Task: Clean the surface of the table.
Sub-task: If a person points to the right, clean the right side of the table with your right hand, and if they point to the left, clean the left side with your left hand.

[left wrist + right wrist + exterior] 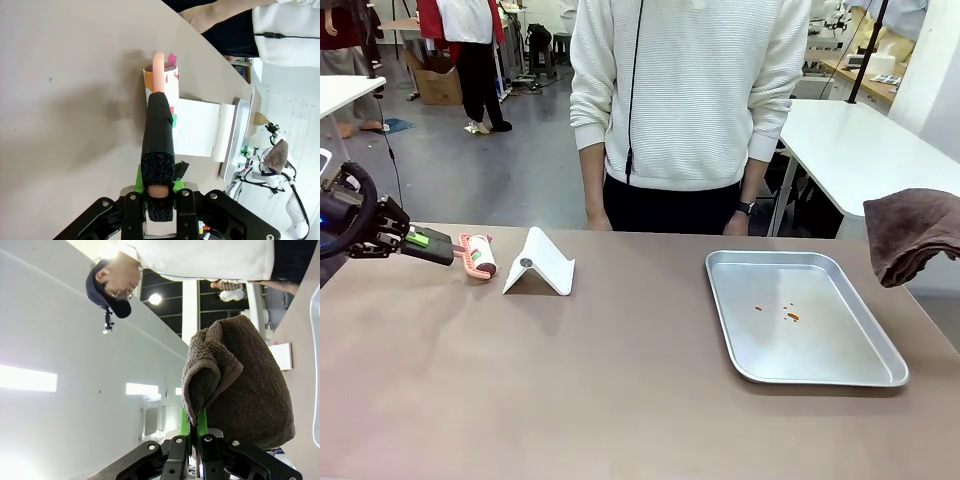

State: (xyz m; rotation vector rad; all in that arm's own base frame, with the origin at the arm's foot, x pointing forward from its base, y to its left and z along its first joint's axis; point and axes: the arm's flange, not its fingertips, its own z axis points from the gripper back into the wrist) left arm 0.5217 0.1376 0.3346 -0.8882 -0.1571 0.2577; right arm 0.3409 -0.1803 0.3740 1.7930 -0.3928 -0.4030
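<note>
Table point(620, 420): smooth matte brown-taupe top, spanning the front view from its near edge to the far side and from the left edge to the right.
Left claw point(417, 239): at the table's left side, low over the top, closed on the black foam handle point(158, 135) of the lint roller point(480, 256). In the left wrist view, the left claw point(159, 192) has its green pads pressing the handle from both sides.
Lint roller point(162, 82): pink frame and a white roll with coloured flecks, pointing away from the left claw toward the table's middle. Whether the roll touches the table cannot be told.
White folded stand point(540, 265): tent-shaped, upright on the table just beside the lint roller, with a dark round dot on its near face.
Metal tray point(840, 345): rectangular, flat on the right half of the table, well apart from the white folded stand. A few small red-brown spots point(790, 316) lie near its middle.
Brown towel point(910, 235): hangs in folds above the table's right edge, to the right of the metal tray's far corner in the picture.
Right claw point(192, 426): closed on a fold of the brown towel point(240, 385), green pads pinching the cloth.
Person point(690, 100): white jumper and dark trousers, standing at the far side of the table, hands point(595, 222) down at its edge.
</note>
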